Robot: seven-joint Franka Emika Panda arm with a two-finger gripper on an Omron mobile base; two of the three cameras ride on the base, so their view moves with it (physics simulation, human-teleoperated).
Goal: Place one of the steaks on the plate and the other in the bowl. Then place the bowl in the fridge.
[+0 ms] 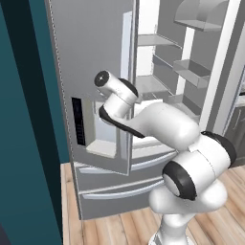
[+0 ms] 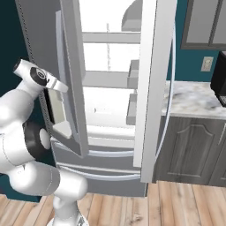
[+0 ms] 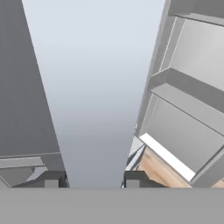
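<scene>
The tall grey fridge [image 1: 158,81] stands with both upper doors swung open, and its white shelves [image 2: 106,79] hold nothing I can see. My arm reaches across the left door [image 1: 91,67], which carries the water dispenser [image 1: 100,129]. In the hand view, the gripper [image 3: 94,179] is around that door's pale handle, with one dark fingertip [image 3: 51,180] on each side of it. The steaks, the plate and the bowl are out of view.
The right fridge door [image 2: 152,88] stands open with its edge towards me, its door bins [image 1: 191,72] empty. Right of it run a marble counter [image 2: 194,99] with a dark appliance [image 2: 219,75] and grey cabinets [image 2: 190,150]. A teal wall [image 1: 24,143] closes the left.
</scene>
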